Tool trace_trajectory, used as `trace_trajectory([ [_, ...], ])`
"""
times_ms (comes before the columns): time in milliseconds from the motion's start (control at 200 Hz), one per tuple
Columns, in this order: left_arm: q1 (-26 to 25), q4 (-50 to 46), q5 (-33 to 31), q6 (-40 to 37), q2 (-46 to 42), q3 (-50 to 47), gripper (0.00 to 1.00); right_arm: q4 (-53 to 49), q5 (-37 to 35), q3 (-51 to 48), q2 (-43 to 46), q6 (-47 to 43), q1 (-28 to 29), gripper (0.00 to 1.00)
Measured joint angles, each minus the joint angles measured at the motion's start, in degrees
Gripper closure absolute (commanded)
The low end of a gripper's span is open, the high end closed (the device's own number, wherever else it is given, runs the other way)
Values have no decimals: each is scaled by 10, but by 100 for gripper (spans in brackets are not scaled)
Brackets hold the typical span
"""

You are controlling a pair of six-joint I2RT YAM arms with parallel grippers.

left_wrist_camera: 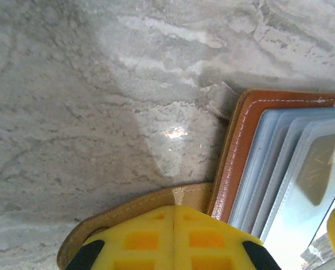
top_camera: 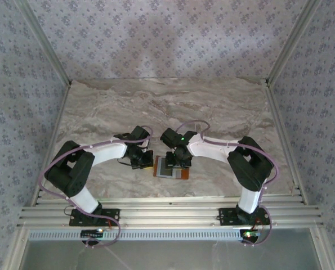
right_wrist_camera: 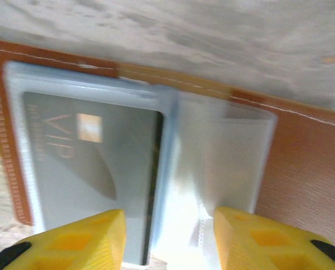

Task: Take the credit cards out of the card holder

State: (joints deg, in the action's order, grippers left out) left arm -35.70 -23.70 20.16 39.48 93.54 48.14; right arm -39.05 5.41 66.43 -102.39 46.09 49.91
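- Brown leather bifold card holder [top_camera: 173, 175] lies open and flat on the grey-veined marble table [top_camera: 212, 107], near the front edge, between the two arms.
- Right wrist view: card holder [right_wrist_camera: 302, 163] spread wide, with stitched brown edges showing at the left and top. Pale grey-blue plastic sleeves [right_wrist_camera: 223, 146] sit on top of the leather.
- Grey rectangular plastic card marked VIP [right_wrist_camera: 88, 163], with a small chip, sits inside the left-hand sleeve and is fully tucked in. The right-hand sleeve looks pale and glary; cannot tell its contents.
- Right gripper [right_wrist_camera: 168, 225] hangs just above the sleeves with its yellow fingers [right_wrist_camera: 88, 236] standing apart. One finger is over the card, the other over the glary sleeve, and nothing is pinched between them.
- From above, right gripper [top_camera: 178, 161] is directly over the card holder and covers its middle.
- Left wrist view: left gripper [left_wrist_camera: 174, 239] has its yellow pads pressed together, closed. It sits over a tan leather strip [left_wrist_camera: 128, 211] that curves in to meet the card holder's [left_wrist_camera: 240, 146] left edge, partway along it. No leather is visible between the pads.
- In the same view the sleeves fan out in layers, and a dark card [left_wrist_camera: 325, 169] shows through the outermost one.
- From above, left gripper [top_camera: 140, 161] is just beside the card holder's left edge.
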Motion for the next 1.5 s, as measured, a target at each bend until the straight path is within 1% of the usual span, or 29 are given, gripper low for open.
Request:
trace_trajectory([
  [110,0,0,1,0,0,0,94,-51,-40,20,0,-5,3,48],
  [270,0,-1,2,0,0,0,94,-101,-83,37,9,-7,8,48],
  [495,0,-13,2,0,0,7,94,-129,-106,33,16,-7,7,52],
  [600,-1,-27,2,0,0,25,93,-128,-106,28,16,-7,5,56],
  [695,-5,-34,2,0,-1,46,93,-117,-105,15,18,-10,4,64],
  [745,-8,-35,3,0,-1,55,93,-115,-103,10,18,-14,4,64],
  [969,-28,-37,11,0,-1,77,93,-91,-101,5,18,-25,-3,64],
  [1124,-37,-37,13,0,4,86,93,-91,-102,5,27,-31,-7,61],
  [1354,-45,-34,15,0,33,87,93,-85,-89,5,89,-30,-9,61],
  [1504,-45,-32,15,0,43,87,93,-27,-44,-22,130,-19,-18,63],
])
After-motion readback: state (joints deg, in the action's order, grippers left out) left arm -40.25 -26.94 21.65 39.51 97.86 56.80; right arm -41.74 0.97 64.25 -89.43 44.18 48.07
